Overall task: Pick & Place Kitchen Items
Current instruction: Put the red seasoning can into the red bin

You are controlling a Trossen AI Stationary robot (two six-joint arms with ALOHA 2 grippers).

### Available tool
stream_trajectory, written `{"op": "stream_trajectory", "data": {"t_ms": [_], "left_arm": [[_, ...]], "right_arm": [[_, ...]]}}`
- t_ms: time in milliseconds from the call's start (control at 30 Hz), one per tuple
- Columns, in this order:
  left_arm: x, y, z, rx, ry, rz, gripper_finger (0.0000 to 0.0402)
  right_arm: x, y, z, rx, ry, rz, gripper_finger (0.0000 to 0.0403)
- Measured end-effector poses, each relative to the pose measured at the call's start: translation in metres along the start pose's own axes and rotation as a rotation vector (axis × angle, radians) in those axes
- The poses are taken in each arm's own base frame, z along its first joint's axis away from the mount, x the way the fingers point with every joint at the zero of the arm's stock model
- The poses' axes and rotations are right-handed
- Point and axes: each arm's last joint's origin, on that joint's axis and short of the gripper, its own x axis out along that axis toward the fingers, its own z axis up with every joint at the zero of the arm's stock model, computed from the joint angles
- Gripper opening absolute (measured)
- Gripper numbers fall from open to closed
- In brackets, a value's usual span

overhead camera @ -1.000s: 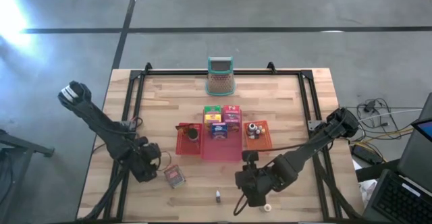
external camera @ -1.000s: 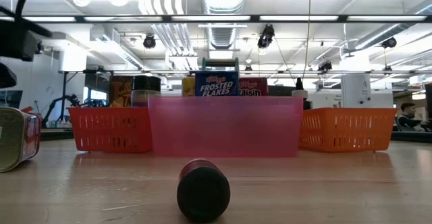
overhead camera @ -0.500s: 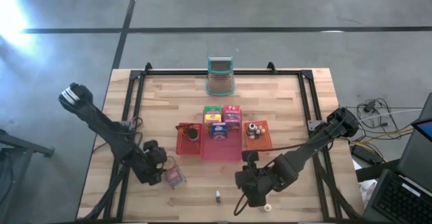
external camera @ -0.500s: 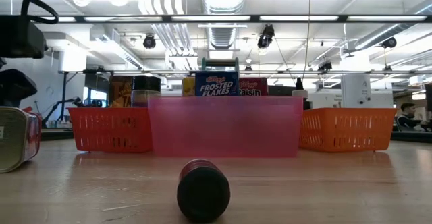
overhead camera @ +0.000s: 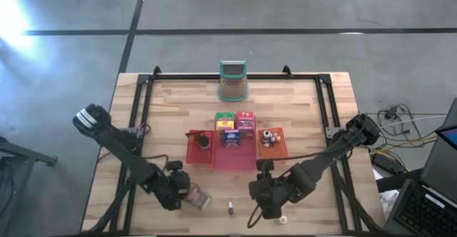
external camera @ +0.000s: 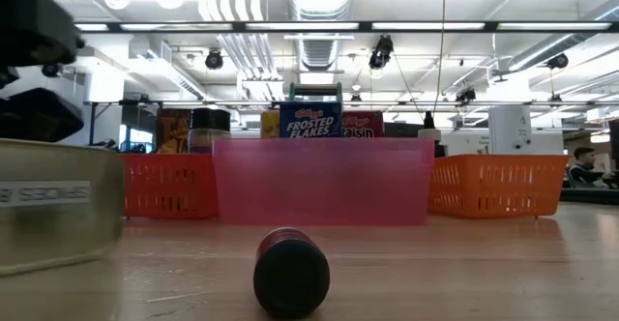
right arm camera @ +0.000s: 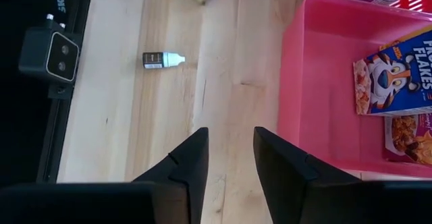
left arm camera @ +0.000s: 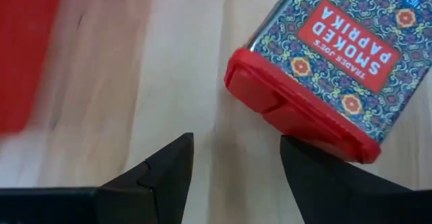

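Just ahead of the left gripper [left arm camera: 233, 163], jaws apart and empty, lies the red-capped patterned paprika tin [left arm camera: 331, 55] on the wooden counter [left arm camera: 182, 69]; rigid, light, probably slick; grip its flat sides; right gripper [right arm camera: 229, 153] waits, parted.

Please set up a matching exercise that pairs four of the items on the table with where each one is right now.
Items:
1. paprika tin
2. Frosted Flakes box
3. small white-capped bottle
4. mesh holder

Places:
A. standing in the pink tray
B. alone at the table's far edge
C. lying on bare wood between the two grippers
D. on the wood just in front of the left gripper

Pairs: 1-D, 2-A, 3-C, 4-B
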Motion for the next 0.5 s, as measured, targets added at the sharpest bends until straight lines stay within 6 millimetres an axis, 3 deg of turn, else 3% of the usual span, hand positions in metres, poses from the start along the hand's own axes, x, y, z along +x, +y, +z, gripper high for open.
{"op": "stream_trajectory", "data": {"t_ms": [267, 500], "left_arm": [[0.025, -0.019, 0.030, 0.078, 0.022, 0.009, 0.0227], [0.030, -0.027, 0.051, 0.179, 0.023, -0.052, 0.0227]], "right_arm": [[-0.003, 0.008, -0.004, 0.008, 0.000, 0.013, 0.0131], [-0.005, 0.014, -0.007, 0.023, 0.000, 0.023, 0.0142]]}}
